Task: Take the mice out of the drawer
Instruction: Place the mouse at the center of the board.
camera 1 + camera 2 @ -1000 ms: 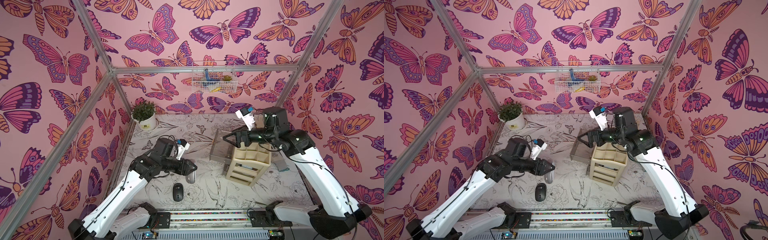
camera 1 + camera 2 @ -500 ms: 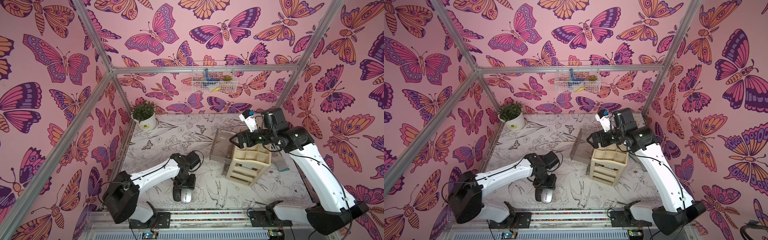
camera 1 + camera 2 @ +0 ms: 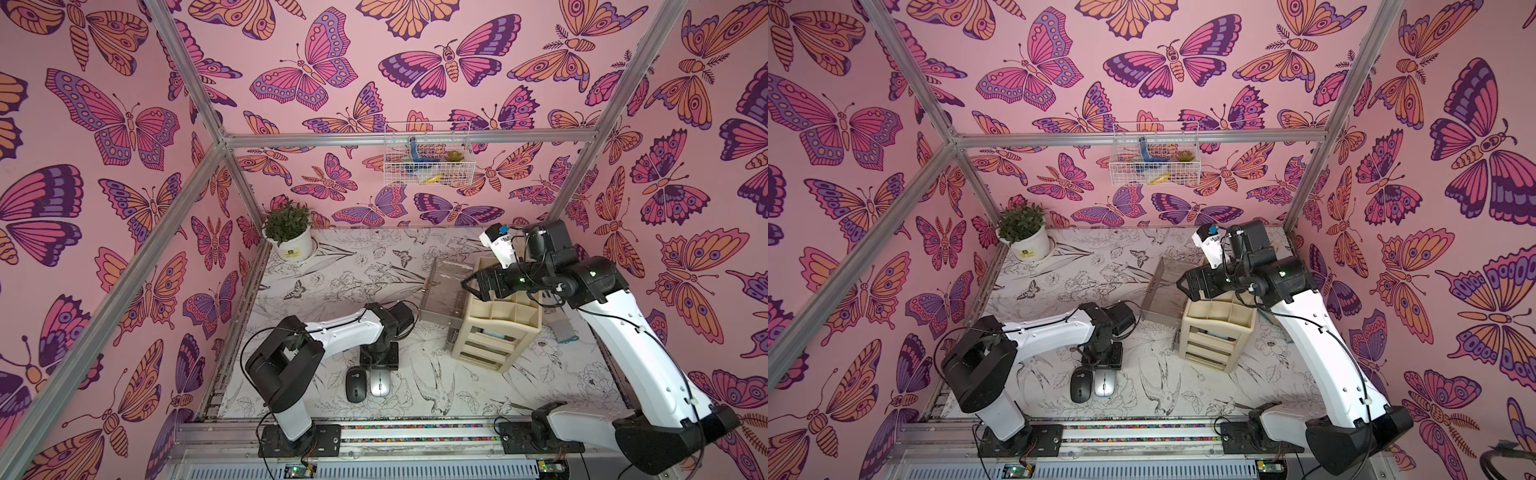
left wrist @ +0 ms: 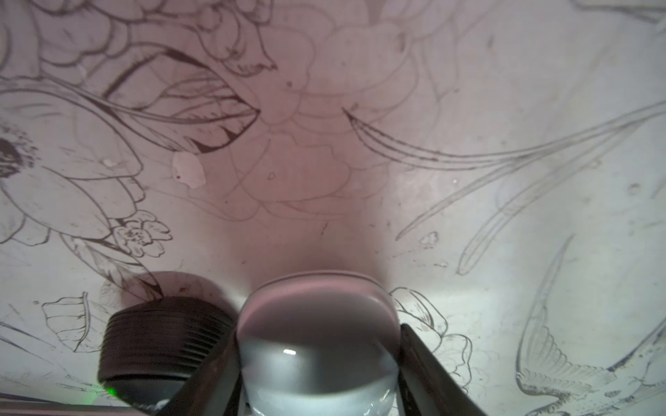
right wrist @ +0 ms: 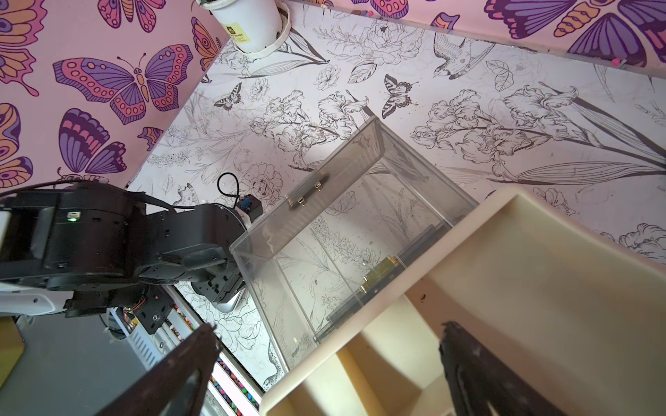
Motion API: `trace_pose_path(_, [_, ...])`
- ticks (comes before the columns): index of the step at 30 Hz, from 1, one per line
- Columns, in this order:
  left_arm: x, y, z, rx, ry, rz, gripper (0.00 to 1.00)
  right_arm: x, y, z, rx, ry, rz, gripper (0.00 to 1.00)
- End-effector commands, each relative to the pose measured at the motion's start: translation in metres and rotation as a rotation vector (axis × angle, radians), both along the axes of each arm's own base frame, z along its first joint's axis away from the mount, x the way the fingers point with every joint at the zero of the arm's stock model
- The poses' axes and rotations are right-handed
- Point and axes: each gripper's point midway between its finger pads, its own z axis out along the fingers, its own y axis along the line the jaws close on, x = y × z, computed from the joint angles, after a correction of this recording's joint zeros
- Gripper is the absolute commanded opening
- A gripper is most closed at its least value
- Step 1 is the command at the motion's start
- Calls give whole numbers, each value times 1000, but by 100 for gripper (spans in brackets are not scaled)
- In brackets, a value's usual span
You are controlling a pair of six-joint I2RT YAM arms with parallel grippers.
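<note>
Two mice lie side by side near the table's front: a black mouse [image 3: 356, 384] [image 3: 1081, 384] [image 4: 162, 342] and a silver mouse [image 3: 380, 382] [image 3: 1104, 382] [image 4: 317, 309]. My left gripper [image 3: 379, 368] [image 3: 1103, 368] [image 4: 317, 356] points down, shut on the silver mouse, which rests on the table. The clear drawer [image 3: 440, 291] [image 3: 1160, 291] [image 5: 353, 162] is pulled out of the beige drawer unit [image 3: 494, 328] [image 3: 1217, 332], and no mouse shows in it. Above the unit's top tray [image 5: 540, 270], my right gripper [image 3: 478, 286] [image 5: 326, 363] hangs open and holds nothing.
A potted plant [image 3: 289, 237] stands in the back left corner. A wire basket [image 3: 428, 158] hangs on the back wall. A small teal-grey thing [image 3: 563, 330] lies right of the drawer unit. The arms' base rail [image 3: 415, 430] runs along the front edge.
The left arm has come down and forward with the silver mouse, which now rests beside the black one. The right gripper has drawn back a little over the drawer unit.
</note>
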Motion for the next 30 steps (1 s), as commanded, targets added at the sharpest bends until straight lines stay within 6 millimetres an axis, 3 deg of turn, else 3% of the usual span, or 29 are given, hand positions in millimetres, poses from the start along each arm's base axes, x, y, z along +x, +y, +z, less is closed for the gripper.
trace_pose_path(1, [-7,15,-4,45,3,11,56,-2,-3,1,-4,-10,3,99])
trace_pose_path(5, [-7,20,-5,49,4,-9,60,-1,-2,2,0,-6,3,99])
trace_pose_path(10, [-6,14,2,14,0,-33,94,-1,-4,2,-5,-5,-4,99])
trace_pose_path(11, [-4,11,7,-3,-12,-40,100,-1,-5,2,-10,-7,-7,99])
trace_pose_path(15, [14,-4,44,-96,-119,-67,100,7,-17,1,-34,-12,-77,99])
trace_pose_path(19, [47,-7,81,-186,-211,-68,100,25,-64,6,-41,-52,-327,99])
trace_pose_path(25, [113,3,92,-175,-251,-46,100,24,-137,25,-43,-157,-664,99])
trace_pose_path(30, [167,-8,106,-212,-305,-43,100,7,-170,3,-52,-129,-868,99])
